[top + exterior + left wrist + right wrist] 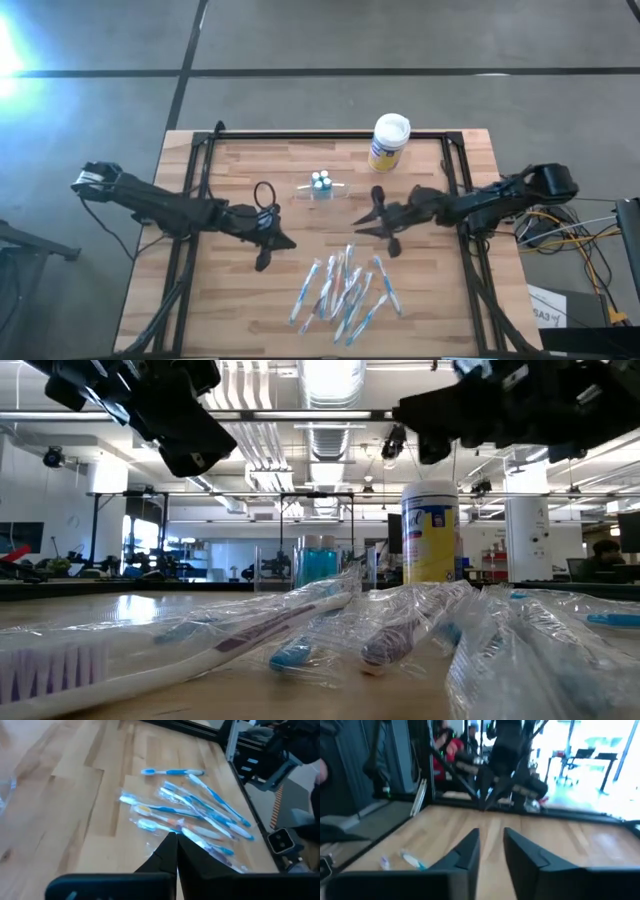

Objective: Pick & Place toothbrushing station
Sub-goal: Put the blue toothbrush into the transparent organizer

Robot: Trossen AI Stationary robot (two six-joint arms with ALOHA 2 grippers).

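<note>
The toothbrushing station [322, 186] is a small clear holder with white-topped teal pieces inside. It stands on its base on the wooden table [230, 310], left of the canister; the low view shows it far back [318, 565]. My left gripper [283, 243] hovers shut to its near left, fingertips together [176, 851], pointing toward the toothbrush pile. My right gripper [378, 218] hovers to its near right, a gap between its fingers [492, 851] and nothing in it.
A yellow-and-blue canister with a white lid [389, 141] stands near the far edge. Several plastic-wrapped toothbrushes [345, 290] lie in a loose pile toward the near edge, filling the low view's foreground [300, 630]. Black frame rails [452, 160] run along the table's sides.
</note>
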